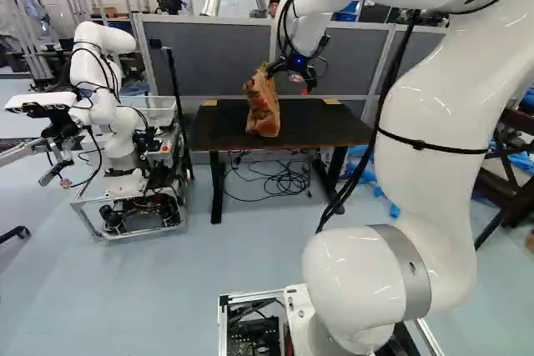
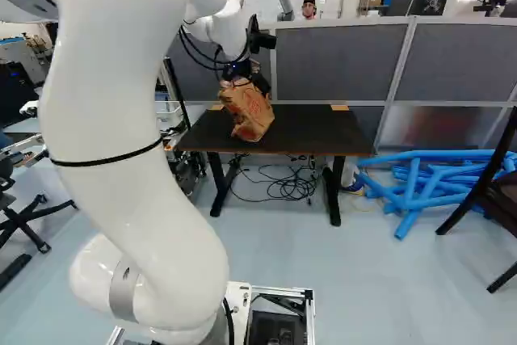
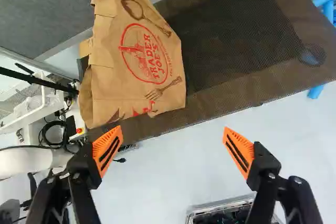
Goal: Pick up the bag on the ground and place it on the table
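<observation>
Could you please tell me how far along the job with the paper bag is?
The main part looks done: the paper bag is up on the table. Nothing is in hand, as the tool is wide open, with the bag outside its grip. Probably all that is left is moving the tool away, since it hovers close by the bag.

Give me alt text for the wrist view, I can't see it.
A brown paper bag with red print stands on a dark table. Nearer, the gripper's two orange-padded fingers stand wide open, holding nothing.

Brown paper bag (image 1: 264, 110) on dark table (image 1: 317, 125)
</observation>
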